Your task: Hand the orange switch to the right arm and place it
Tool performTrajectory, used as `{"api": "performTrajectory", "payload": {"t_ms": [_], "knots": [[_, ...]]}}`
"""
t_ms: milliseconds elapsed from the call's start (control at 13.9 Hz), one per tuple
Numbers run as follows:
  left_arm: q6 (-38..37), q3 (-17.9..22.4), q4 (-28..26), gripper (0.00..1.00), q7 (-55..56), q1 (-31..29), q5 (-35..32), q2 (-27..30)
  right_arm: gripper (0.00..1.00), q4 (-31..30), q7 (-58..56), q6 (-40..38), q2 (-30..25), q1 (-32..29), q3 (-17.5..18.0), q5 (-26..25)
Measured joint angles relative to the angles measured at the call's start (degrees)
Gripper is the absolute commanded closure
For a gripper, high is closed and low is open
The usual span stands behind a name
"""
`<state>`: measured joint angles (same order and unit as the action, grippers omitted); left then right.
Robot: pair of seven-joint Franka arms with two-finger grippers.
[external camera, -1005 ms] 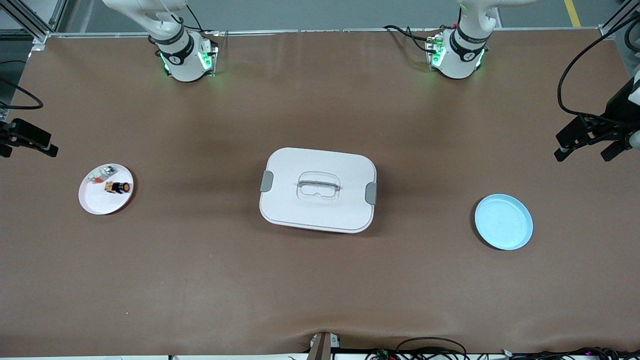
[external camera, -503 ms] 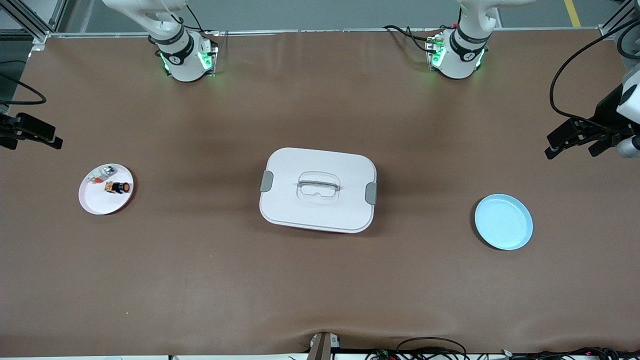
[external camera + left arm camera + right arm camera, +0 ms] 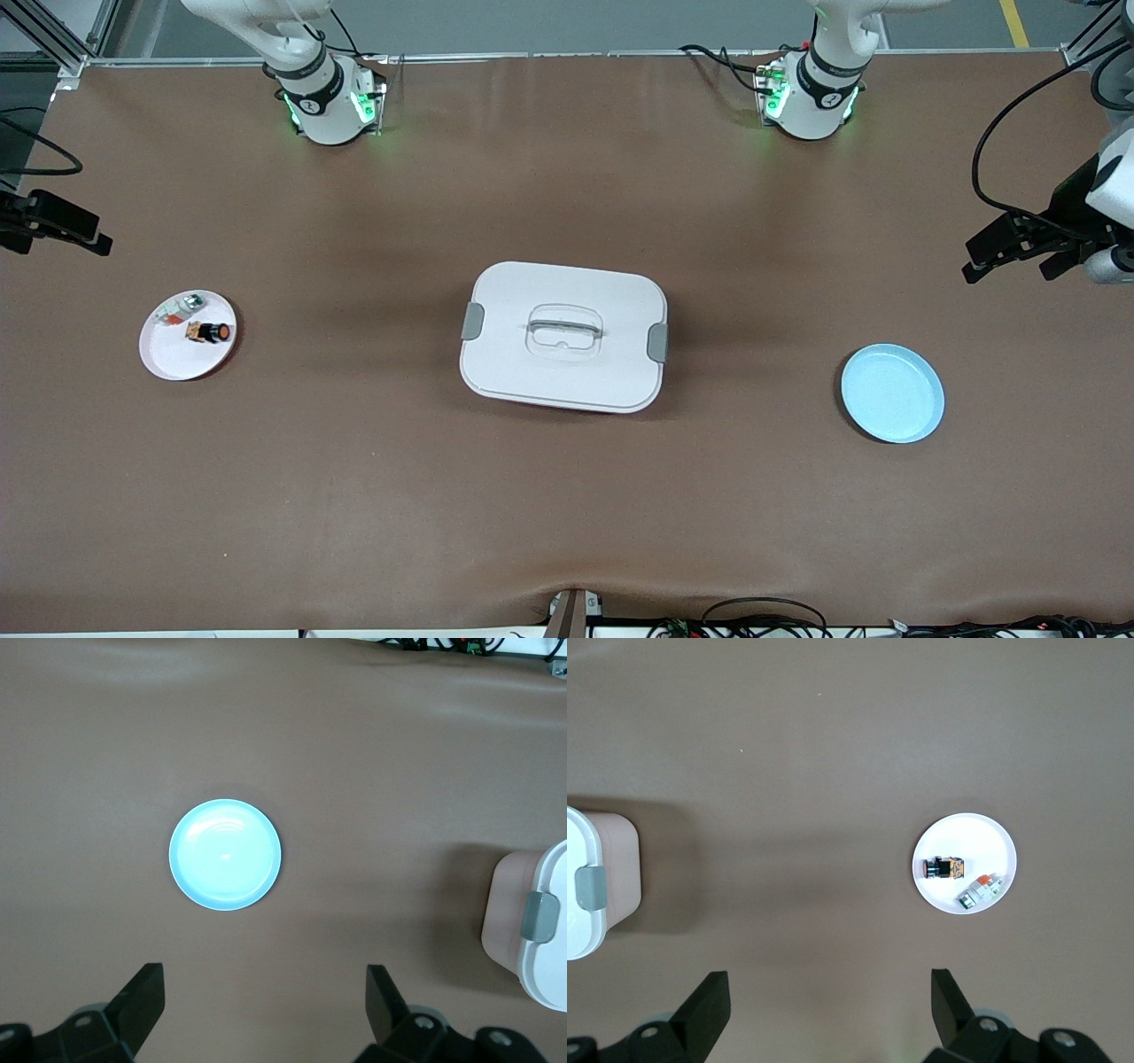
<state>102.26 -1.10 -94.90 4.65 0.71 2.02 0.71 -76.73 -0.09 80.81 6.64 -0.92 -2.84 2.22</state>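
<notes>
The orange switch (image 3: 211, 332), a tiny black block with an orange face, lies on a white plate (image 3: 182, 359) toward the right arm's end of the table. It also shows in the right wrist view (image 3: 943, 867), on the same plate (image 3: 966, 837). My right gripper (image 3: 60, 246) hangs open and empty over the table edge at that end, apart from the plate; its jaws (image 3: 830, 997) stand wide. My left gripper (image 3: 1010, 270) is open and empty over the left arm's end of the table; its view (image 3: 266, 992) shows bare table between the jaws.
A small white-and-grey part (image 3: 180, 309) shares the white plate (image 3: 979, 892). A white lidded box (image 3: 563, 336) stands mid-table, its edge in both wrist views (image 3: 545, 930) (image 3: 585, 895). An empty light blue plate (image 3: 892, 392) lies toward the left arm's end (image 3: 225, 854).
The right gripper has drifted a little toward the bases' side of the table and the left one toward the middle, both staying open. The switch and plates have not moved.
</notes>
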Motion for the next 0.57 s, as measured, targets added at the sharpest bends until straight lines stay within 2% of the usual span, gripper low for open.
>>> {"api": "performTrajectory", "payload": {"t_ms": [574], "knots": [[-0.11,0.0,0.0,0.0,0.0,-0.03,0.0,-0.01,0.0,-0.73,0.2,-1.48,-0.61,0.11,0.02,0.0]]}}
